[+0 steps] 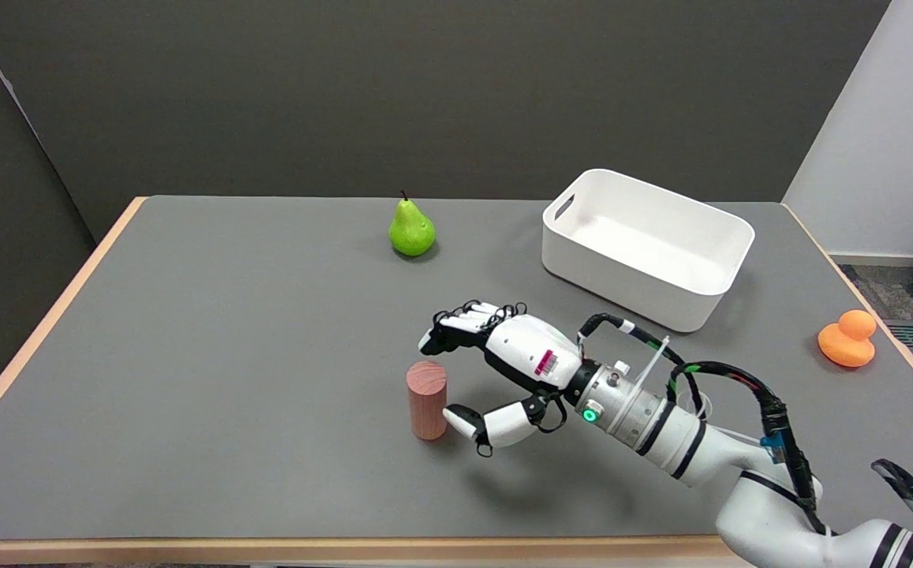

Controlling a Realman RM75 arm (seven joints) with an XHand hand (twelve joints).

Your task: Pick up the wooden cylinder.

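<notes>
- White rectangular bin (pixel 720 304) well beyond the right hand (pixel 503 363), off to its far right; slot handle in the far-left end wall; nothing visible inside.
- Grey table (pixel 227 355) with a pale wooden edge under everything; dark grey wall behind, a lighter wall panel at the far right, a strip of carpeted floor past the table's right edge.
- Wooden cylinder (pixel 427 399) just left of the hand, standing upright on the table; long axis vertical, flat round end face pointing up.
- Right hand spread wide, holding nothing; fingers (pixel 456 325) curved above and just behind the cylinder's top, thumb (pixel 468 420) low beside its lower right flank.
- Thumb tip very close to the cylinder's side; touching or a hair apart, impossible to say from this view.
- Green pear (pixel 411 229) far beyond the hand, slightly to its left, stem up.
- Orange rubber duck (pixel 848 338) well off to the hand's right, near the table's right edge.
- White forearm with black cables running from the lower right corner to the wrist.
</notes>
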